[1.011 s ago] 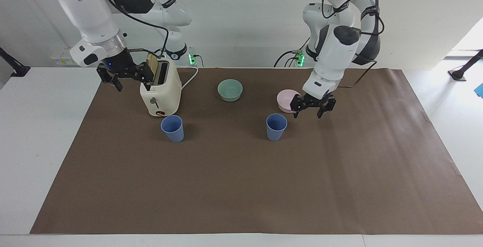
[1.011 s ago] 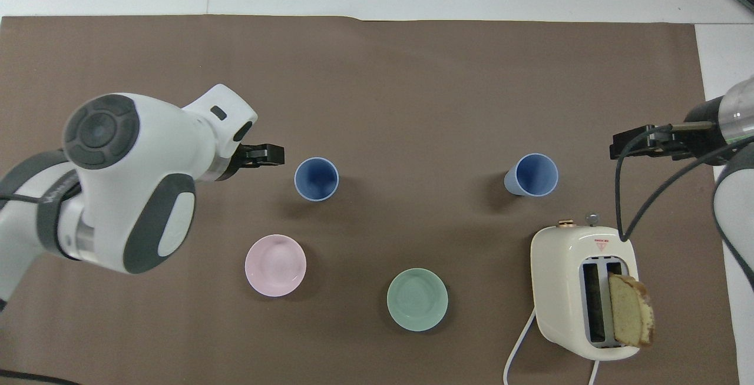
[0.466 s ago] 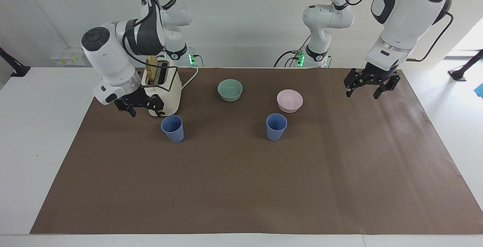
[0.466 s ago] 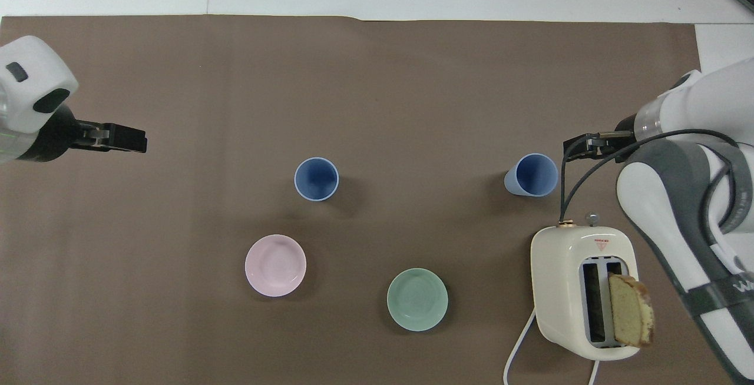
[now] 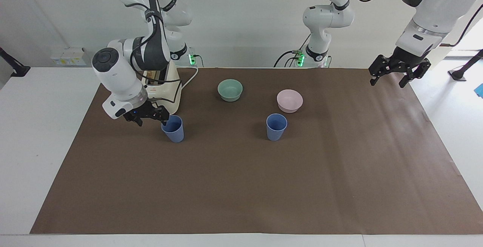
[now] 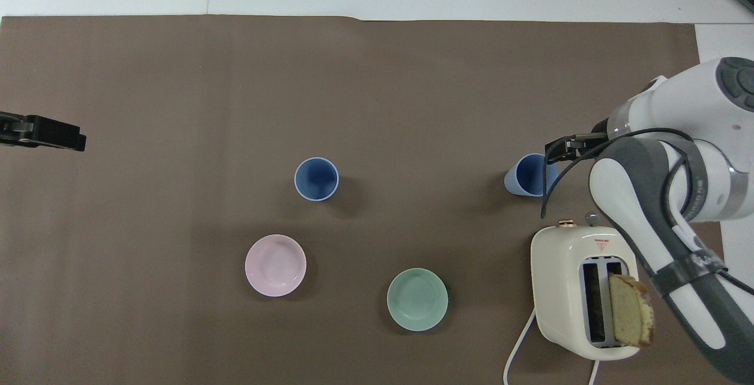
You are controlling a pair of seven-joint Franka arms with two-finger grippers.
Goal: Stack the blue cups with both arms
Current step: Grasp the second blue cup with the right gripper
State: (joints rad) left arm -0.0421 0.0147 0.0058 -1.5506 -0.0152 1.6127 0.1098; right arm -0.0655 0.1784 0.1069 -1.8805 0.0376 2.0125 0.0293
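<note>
Two blue cups stand upright on the brown mat. One cup (image 5: 173, 131) (image 6: 527, 178) is just in front of the toaster, toward the right arm's end. My right gripper (image 5: 151, 119) (image 6: 556, 150) hangs low beside it, open, with one fingertip at the cup's rim; I cannot tell if it touches. The other cup (image 5: 276, 128) (image 6: 316, 179) stands alone near the middle, next to the pink bowl. My left gripper (image 5: 392, 77) (image 6: 68, 139) is open and holds nothing, raised over the mat's edge at the left arm's end.
A cream toaster (image 5: 173, 95) (image 6: 580, 282) with a bread slice (image 6: 630, 311) in one slot stands close to the right arm. A mint-green bowl (image 5: 230, 89) (image 6: 417, 299) and a pink bowl (image 5: 289, 100) (image 6: 275, 265) sit nearer to the robots than the cups.
My right gripper has come down from beside the toaster's top to the rim of the cup by the toaster. My left arm has swung up and away from the pink bowl to the table's end.
</note>
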